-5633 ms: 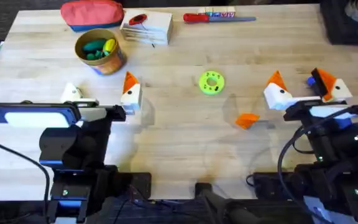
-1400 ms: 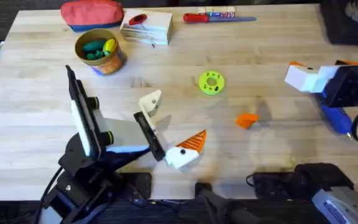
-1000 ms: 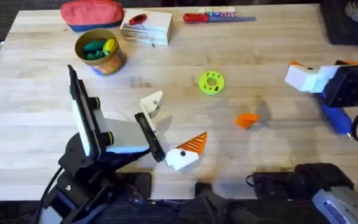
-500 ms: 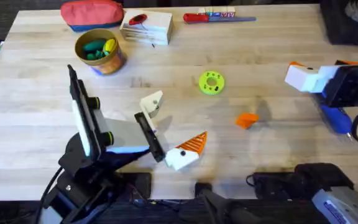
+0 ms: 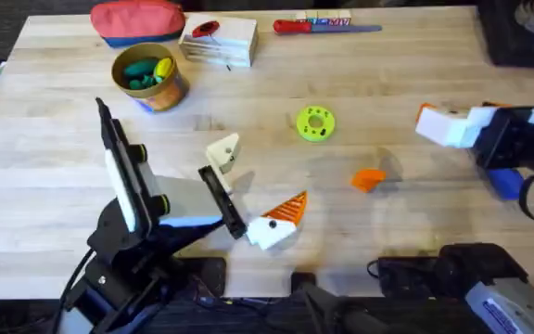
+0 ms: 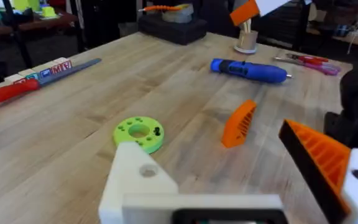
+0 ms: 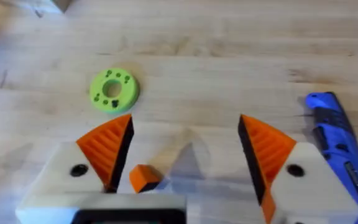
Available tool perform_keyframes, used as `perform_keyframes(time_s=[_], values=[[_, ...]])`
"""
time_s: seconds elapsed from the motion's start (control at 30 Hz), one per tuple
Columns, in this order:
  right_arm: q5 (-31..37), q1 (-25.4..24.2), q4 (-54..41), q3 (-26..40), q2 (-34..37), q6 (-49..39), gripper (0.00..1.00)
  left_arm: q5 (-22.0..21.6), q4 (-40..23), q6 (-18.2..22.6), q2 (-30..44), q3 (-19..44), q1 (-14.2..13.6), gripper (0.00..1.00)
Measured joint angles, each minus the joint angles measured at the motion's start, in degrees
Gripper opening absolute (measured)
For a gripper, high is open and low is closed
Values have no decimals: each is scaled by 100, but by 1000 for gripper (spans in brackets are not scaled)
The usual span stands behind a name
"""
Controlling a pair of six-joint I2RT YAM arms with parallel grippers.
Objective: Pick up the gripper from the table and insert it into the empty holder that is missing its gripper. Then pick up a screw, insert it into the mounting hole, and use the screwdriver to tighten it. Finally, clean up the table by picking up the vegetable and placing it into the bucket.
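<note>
Left arm's claw (image 5: 248, 199) spread wide, one finger a bare white holder (image 5: 222, 151). Right claw (image 7: 182, 146) open above the loose orange gripper (image 5: 369, 179), lying mid-table: light, rigid, probably slick plastic — pinch its flat sides.

Gripper (image 5: 369, 179): on table (image 5: 360, 65), centre-right, near disc (image 5: 315, 123).
Screwdriver (image 5: 502, 182): right of gripper.
Bucket (image 5: 149, 77): far left, vegetable (image 5: 140, 67) inside.
</note>
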Motion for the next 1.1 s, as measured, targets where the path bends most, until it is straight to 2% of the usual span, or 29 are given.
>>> perform_keyframes(time_s=[0.17,0.33,0.47,0.7,0.97,1.03,1.1], values=[[-627,94,-552,0,270,-312,992,377,2,-1,2,0,0,985],[-820,636,-846,0,474,-628,992,661,2,-4,2,0,0,985],[-684,1246,-1138,0,613,-789,991,731,2,-61,1,0,0,985],[-205,2180,-1181,0,1261,-894,992,772,2,-540,0,0,0,985],[100,2631,-1162,0,2195,-1023,990,834,2,-731,0,0,0,985],[170,2650,-1164,0,2320,-1082,948,834,0,-733,2,0,0,986],[211,2652,-1165,0,2453,-1175,831,834,0,-734,1,0,0,986]])
